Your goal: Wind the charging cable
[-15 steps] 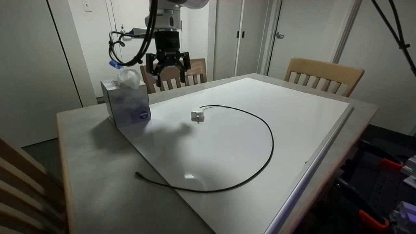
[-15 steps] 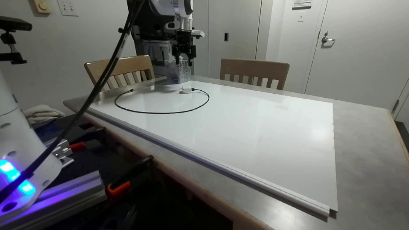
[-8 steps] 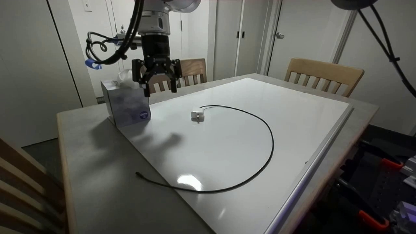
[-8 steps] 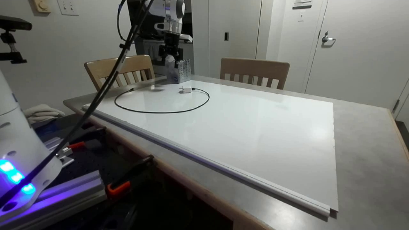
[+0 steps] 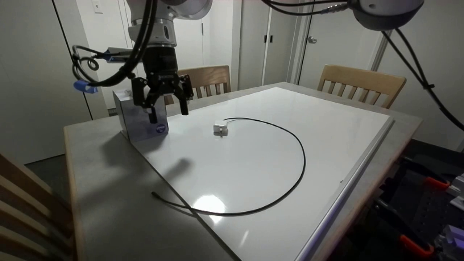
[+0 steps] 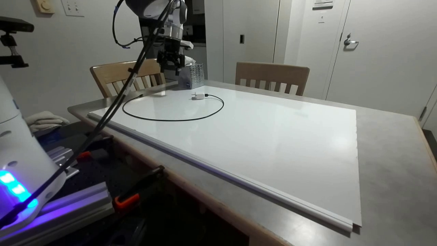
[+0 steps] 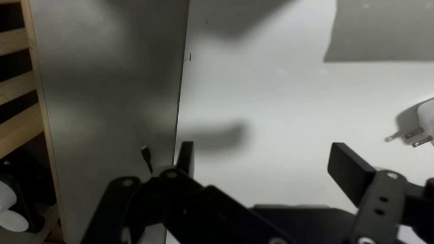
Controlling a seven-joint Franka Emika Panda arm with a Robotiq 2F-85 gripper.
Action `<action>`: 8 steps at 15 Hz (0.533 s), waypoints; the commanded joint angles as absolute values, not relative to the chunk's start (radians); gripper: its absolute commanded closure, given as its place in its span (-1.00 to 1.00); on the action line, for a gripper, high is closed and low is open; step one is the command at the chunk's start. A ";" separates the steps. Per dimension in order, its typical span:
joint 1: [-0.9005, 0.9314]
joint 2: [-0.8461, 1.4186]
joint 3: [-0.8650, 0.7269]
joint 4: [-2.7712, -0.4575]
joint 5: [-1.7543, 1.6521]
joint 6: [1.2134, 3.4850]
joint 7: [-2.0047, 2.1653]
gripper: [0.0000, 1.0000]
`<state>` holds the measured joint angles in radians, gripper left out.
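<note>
The charging cable (image 5: 303,159) is a thin black cord lying in one wide open curve, seen in both exterior views. One end joins a white charger block (image 5: 220,127) on the white board; the other, a small dark plug (image 7: 145,154), rests past the board's edge on the grey tabletop. My gripper (image 5: 169,114) hangs above the table near the tissue box, pointing down, apart from the cable. In the wrist view its black fingers (image 7: 351,173) stand wide apart with nothing between them. There the gripper's left side hides the cord just beyond the plug.
A tissue box (image 6: 196,76) stands at the board's corner, close beside the gripper. The white board (image 5: 253,170) has a raised metal rail (image 6: 222,168) along one long edge. Wooden chairs (image 6: 273,73) surround the table. Black arm cables (image 6: 112,109) hang across an exterior view.
My gripper has moved left in both exterior views and come lower, from behind the tissue box to in front of it. It has stayed open. The cable and charger lie as before.
</note>
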<state>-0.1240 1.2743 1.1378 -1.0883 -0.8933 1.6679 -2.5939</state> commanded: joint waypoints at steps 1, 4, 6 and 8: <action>-0.124 1.274 1.138 -1.088 -0.893 1.668 -2.594 -1.00; -0.126 1.261 1.119 -1.091 -0.920 1.670 -2.589 -1.00; -0.106 1.247 1.097 -1.088 -0.968 1.654 -2.609 -1.00; -0.086 1.240 1.086 -1.086 -1.009 1.635 -2.603 -1.00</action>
